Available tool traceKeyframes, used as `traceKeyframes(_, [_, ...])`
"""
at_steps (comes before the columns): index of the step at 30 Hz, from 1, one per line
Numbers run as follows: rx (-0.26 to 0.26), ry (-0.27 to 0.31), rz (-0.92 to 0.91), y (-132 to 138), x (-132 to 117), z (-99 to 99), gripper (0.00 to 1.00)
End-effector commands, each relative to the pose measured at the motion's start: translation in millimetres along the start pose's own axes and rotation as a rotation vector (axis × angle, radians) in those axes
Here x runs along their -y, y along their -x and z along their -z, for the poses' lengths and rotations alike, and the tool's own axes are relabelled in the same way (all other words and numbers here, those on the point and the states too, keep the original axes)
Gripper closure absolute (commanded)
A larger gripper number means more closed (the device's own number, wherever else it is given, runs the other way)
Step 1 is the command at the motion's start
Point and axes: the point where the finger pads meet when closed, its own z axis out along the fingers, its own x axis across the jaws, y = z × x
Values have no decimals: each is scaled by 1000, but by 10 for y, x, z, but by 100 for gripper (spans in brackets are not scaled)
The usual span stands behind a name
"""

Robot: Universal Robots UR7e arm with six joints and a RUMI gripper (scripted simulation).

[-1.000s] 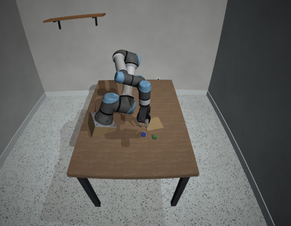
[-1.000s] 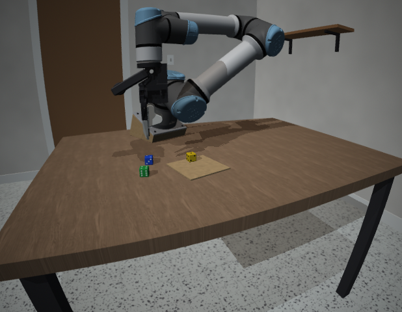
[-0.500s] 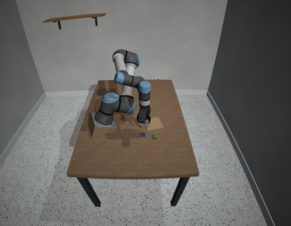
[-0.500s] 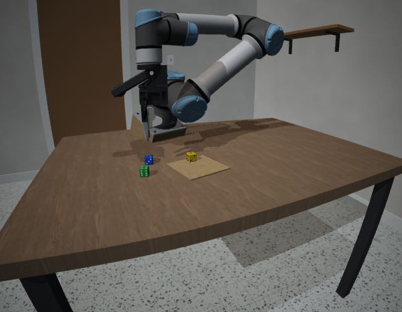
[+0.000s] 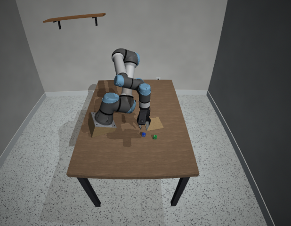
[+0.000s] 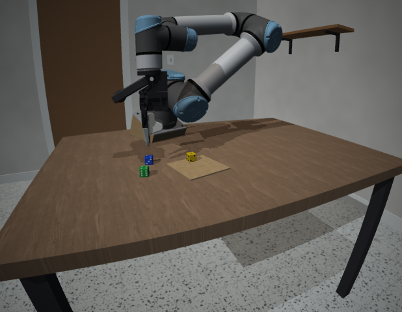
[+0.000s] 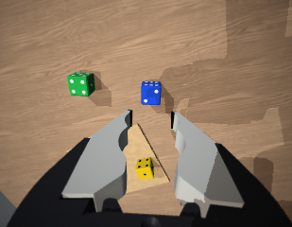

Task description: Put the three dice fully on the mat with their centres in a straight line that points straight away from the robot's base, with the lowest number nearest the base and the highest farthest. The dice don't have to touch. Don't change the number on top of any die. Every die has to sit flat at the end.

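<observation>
The end effector hung partly closed and empty, its narrowed fingers likely preset for the blue die just ahead. The yellow die sat on the mat; the green die waited mid-worktop, off the mat.

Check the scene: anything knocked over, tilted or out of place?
Nothing tipped or damaged. The small yellow die sits flat on the tan square mat; the blue die and green die sit flat on the wooden table, off the mat. The gripper holds nothing.

three dice, one mat, one table
</observation>
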Motion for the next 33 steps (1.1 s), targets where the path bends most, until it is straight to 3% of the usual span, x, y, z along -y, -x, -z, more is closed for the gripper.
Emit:
traceKeyframes(1, [0,-1,0,6,4,-66,76])
traceKeyframes(19, [0,-1,0,14,7,-266,76])
traceKeyframes(33, [0,-1,0,15,7,-301,76])
